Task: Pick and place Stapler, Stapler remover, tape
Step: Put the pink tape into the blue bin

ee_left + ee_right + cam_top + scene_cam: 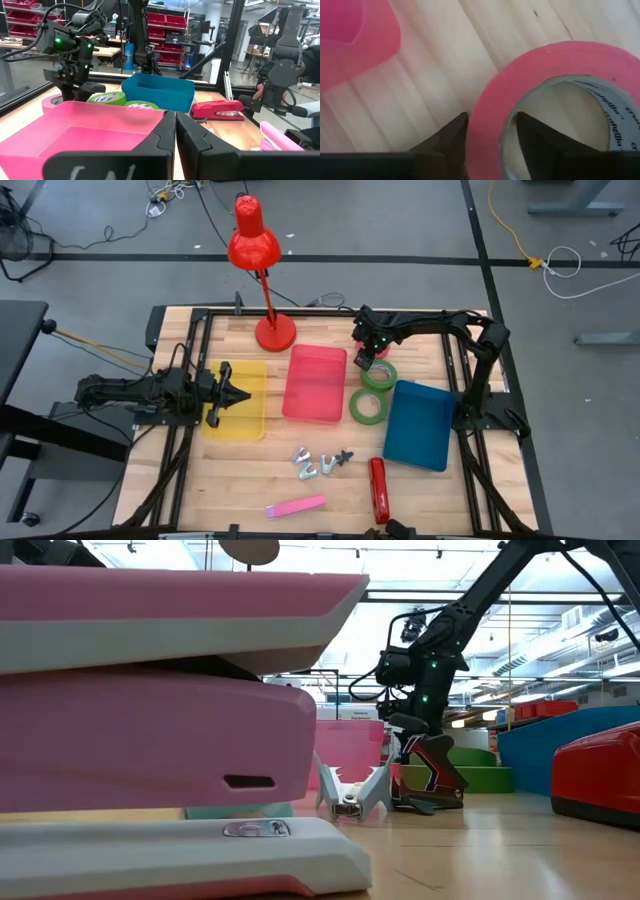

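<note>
The pinkish-red tape roll (560, 70) lies flat on the table beside the pink tray (315, 383); it also shows in the left wrist view (51, 102). My right gripper (492, 125) is down on it, still partly open across its wall. Two green tape rolls (379, 375) (368, 406) lie flat next to it. A red stapler (378, 488), a pink stapler (296, 506) and several staple removers (318, 463) lie near the front edge. My left gripper (175, 135) is shut and empty over the yellow tray (240, 415). My right gripper has one finger (450, 137) outside the roll and one finger (537, 137) inside its open centre, with the roll's wall (485, 117) between them, not yet pinched. The fingers come from above, pointing down. The roll lies flat on the table.
A blue tray (418, 423) stands at the right, next to the green rolls. A red desk lamp (262, 280) stands at the far edge behind the pink tray. Bare wood lies between the trays and the front edge.
</note>
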